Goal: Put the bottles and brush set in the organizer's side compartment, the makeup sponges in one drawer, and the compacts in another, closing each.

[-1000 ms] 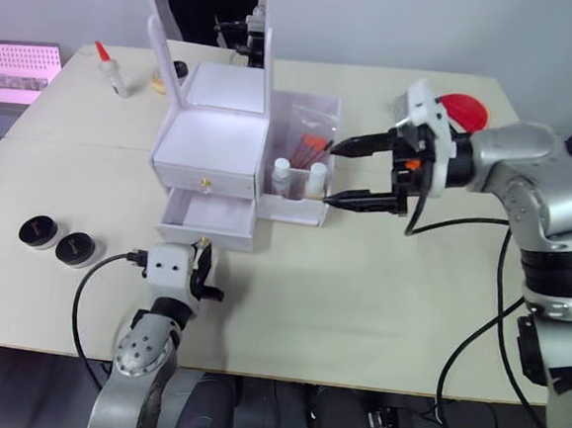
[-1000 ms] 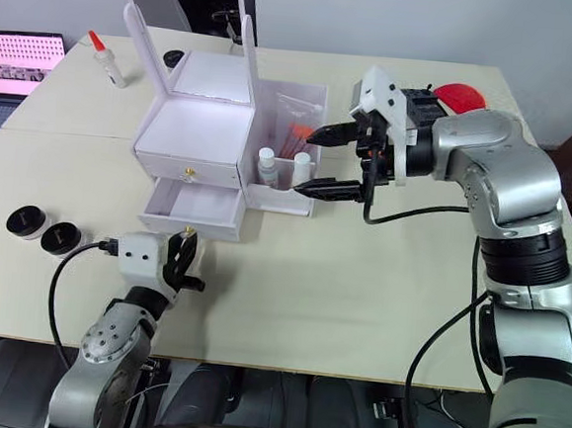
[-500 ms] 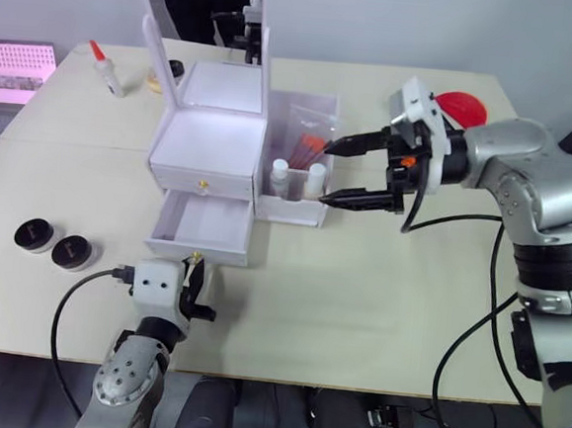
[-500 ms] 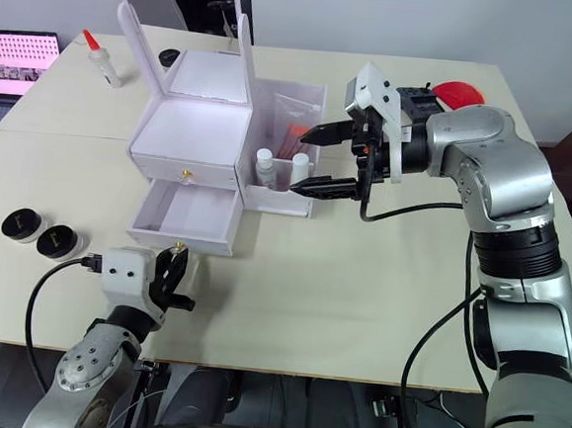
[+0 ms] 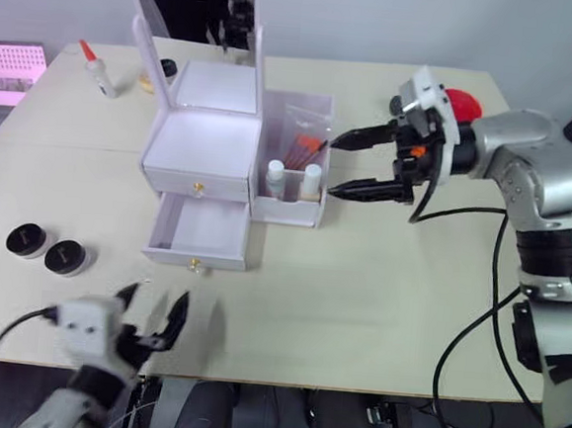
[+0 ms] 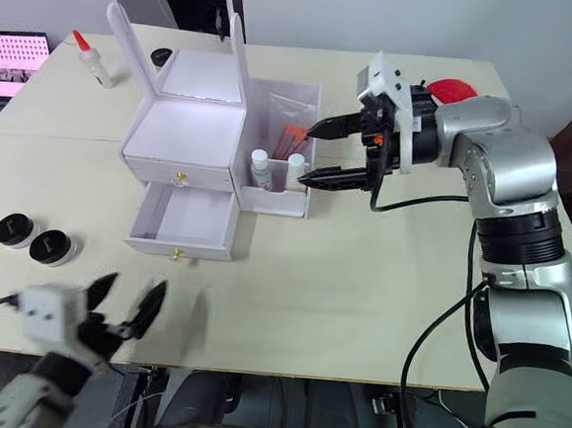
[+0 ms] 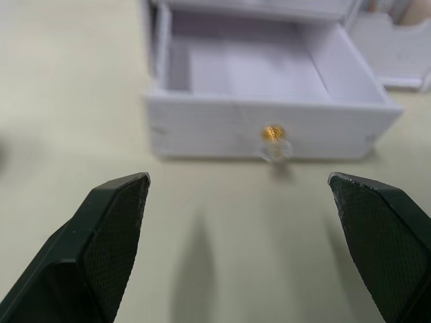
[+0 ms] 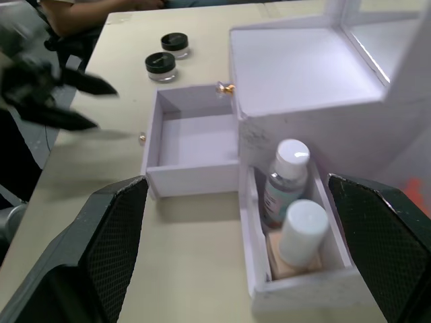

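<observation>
The white organizer [image 5: 208,134] stands mid-table with its top drawer shut and its lower drawer [image 5: 205,230] pulled out, empty. Its side compartment [image 5: 288,209] holds two white-capped bottles [image 8: 286,176] and the red-tipped brush set [image 5: 306,144]. Two black-lidded compacts [image 5: 26,241] [image 5: 68,256] sit at the left. The makeup sponges are out of view. My left gripper [image 5: 156,298] is open near the front edge, facing the lower drawer's gold knob [image 7: 273,132] and apart from it. My right gripper [image 5: 333,164] hovers open just right of the side compartment, holding nothing.
A mirror [image 5: 198,9] rises from the organizer's back. A glue bottle with a red tip [image 5: 97,68] and a pink screen [image 5: 11,61] are at the far left. A red disc [image 5: 463,101] lies behind my right arm. Cables hang from the right arm.
My left gripper has opened wide and pulled back from the lower drawer's knob toward the table's front edge. The drawer stays open. The right gripper holds its place.
</observation>
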Controlling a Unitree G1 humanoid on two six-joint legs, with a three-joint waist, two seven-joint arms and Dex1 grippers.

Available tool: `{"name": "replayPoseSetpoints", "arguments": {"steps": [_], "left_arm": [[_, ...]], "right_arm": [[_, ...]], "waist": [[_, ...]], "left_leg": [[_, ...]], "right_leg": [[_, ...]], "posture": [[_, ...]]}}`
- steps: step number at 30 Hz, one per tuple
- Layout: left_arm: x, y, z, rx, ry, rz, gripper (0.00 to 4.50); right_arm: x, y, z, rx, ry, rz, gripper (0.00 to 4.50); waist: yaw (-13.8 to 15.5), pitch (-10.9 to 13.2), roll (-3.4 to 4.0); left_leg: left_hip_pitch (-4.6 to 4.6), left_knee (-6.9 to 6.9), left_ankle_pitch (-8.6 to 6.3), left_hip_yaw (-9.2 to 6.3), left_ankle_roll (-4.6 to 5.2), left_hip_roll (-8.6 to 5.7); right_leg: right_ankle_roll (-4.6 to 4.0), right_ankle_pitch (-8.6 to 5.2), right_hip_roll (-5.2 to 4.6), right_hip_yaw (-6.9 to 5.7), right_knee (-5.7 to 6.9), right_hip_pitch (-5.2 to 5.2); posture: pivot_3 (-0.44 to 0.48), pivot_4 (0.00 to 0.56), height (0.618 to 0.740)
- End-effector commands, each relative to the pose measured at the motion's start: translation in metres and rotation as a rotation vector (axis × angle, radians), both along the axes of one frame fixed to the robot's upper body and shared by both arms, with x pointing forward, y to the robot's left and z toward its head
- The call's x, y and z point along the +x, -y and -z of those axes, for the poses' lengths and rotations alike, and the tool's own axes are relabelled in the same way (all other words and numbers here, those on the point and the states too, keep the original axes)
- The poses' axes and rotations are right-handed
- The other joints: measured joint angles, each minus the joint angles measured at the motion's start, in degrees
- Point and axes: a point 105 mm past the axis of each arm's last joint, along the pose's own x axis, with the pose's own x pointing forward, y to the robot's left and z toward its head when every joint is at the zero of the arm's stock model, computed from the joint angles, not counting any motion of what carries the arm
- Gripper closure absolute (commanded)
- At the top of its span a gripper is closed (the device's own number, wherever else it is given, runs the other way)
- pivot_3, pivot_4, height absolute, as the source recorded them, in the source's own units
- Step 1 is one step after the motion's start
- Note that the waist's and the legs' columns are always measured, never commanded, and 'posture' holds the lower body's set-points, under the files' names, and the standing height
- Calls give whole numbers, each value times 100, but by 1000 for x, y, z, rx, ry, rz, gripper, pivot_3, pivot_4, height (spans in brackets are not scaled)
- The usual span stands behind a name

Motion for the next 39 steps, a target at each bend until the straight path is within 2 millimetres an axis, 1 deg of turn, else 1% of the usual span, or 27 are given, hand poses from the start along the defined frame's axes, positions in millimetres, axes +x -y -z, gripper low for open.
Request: {"name": "replayPoseSetpoints", "arguments": {"steps": [1, 2, 4, 6, 8, 9, 11, 13, 16, 17, 19, 24, 27, 28, 30, 33, 36, 37, 39], "left_arm": [[-24, -55, -19, 85, 79, -100, 53], [-32, -71, -20, 66, 72, -119, 53], [-39, -89, -23, 72, 71, -119, 53], [-44, -114, -26, 116, 68, -150, 53], [-58, -151, -22, 188, 16, -244, 53], [-66, -167, -23, 207, -2, -278, 53], [-80, -191, -29, 220, -14, -324, 53], [-87, -208, -32, 245, -37, -347, 53], [-86, -222, -37, 244, -36, -351, 53], [-82, -226, -39, 241, -28, -344, 53], [-74, -228, -42, 239, -17, -331, 53], [-54, -222, -43, 220, 4, -270, 53], [-46, -213, -44, 211, 16, -232, 53], [-39, -206, -45, 193, 27, -210, 53], [-26, -182, -49, 154, 50, -142, 53], [-18, -155, -50, 96, 59, -100, 53], [-13, -136, -41, 73, 21, -118, 53], [-12, -132, -41, 68, 20, -130, 53], [-4, -111, -35, 40, -6, -121, 53]], "right_arm": [[13, 31, -3, 11, 39, 85, 0], [18, 43, 2, 21, 15, 133, 0], [23, 62, 14, -30, 27, 185, 0], [25, 79, 17, 0, 0, 236, 0], [31, 102, 19, 60, -7, 330, 0], [34, 119, 21, 63, -2, 390, 0], [33, 148, 26, 83, -10, 480, 0], [31, 172, 37, 67, -14, 556, 0], [27, 191, 55, 25, -9, 617, 0], [26, 196, 60, 36, -22, 635, 0], [26, 198, 65, 48, -25, 654, 0], [38, 175, 60, 56, 13, 621, 0], [40, 159, 53, 68, 15, 582, 0], [41, 146, 50, 54, -4, 552, 0], [40, 114, 42, -6, -12, 458, 0], [23, 68, 16, 9, 17, 254, 0], [8, 31, -8, 22, 68, 99, 0], [5, 24, -13, 24, 80, 71, 0], [-7, 3, -24, 38, 129, -38, 0]], "waist": [[0, 0, -1], [10, 0, -1], [20, 1, -4], [14, 2, -5], [-32, 2, -5], [-53, 2, -6], [-67, 2, -7], [-73, 2, -6], [-89, 1, -6], [-90, 1, -6], [-99, 1, 0], [-232, -1, -2], [-254, -1, -2], [-244, -1, -2], [-216, -1, -2], [-201, -1, -2], [-196, -1, -4], [-193, -1, -5], [-175, -5, -20]], "left_leg": [[0, 1, 0, 0, 0, 0], [0, 2, 0, -1, -1, 1], [0, 6, -1, -3, -1, 2], [-2, 12, -1, 2, -2, 0], [-7, 16, -2, 8, -3, 0], [-6, 16, -2, 8, -3, 0], [-6, 14, -1, 9, -2, 2], [-7, 8, -2, 13, -3, 2], [3, 3, -3, 15, -5, 5], [12, 2, -3, 15, -5, 8], [24, 4, -3, 16, -6, 16], [34, 9, 0, 31, -11, 20], [40, 6, 1, 47, -11, 29], [40, 3, 1, 49, -10, 30], [39, 2, 1, 52, -10, 30], [40, 8, 2, 50, -10, 36], [39, 13, 2, 49, -11, 39], [39, 13, 2, 49, -11, 39], [38, 13, 2, 49, -12, 39]], "right_leg": [[-1, 0, 0, 0, 0, -1], [-1, 0, 0, -2, 1, -1], [-3, 1, 0, -7, 2, -2], [-3, 0, -4, -5, -1, -1], [-6, 2, -5, -1, -3, -3], [-7, 3, -4, -1, 0, -2], [-9, 5, -3, -1, 2, -4], [-8, 4, -3, 1, 0, -7], [-6, 3, -2, 3, 4, -7], [-6, 4, -1, 3, 12, -3], [-8, 4, 4, 3, 26, 3], [-17, 11, 3, 16, 42, 3], [-17, 11, 7, 24, 59, -6], [-13, 9, 8, 26, 65, -10], [-7, 4, 10, 33, 84, -23], [-11, 6, 17, 35, 94, -27], [-14, 9, 20, 36, 94, -25], [-14, 9, 20, 36, 91, -24], [-14, 8, 20, 35, 89, -23]], "posture": [[0, 150, 740], [0, 150, 740], [0, 150, 740], [0, 150, 740], [0, 150, 740], [0, 150, 740], [0, 150, 740], [0, 150, 740], [0, 150, 740], [0, 150, 740], [0, 150, 740], [0, 150, 740], [0, 150, 740], [0, 150, 740], [0, 150, 740], [0, 150, 740], [0, 150, 740], [0, 150, 740], [0, 150, 740]]}}
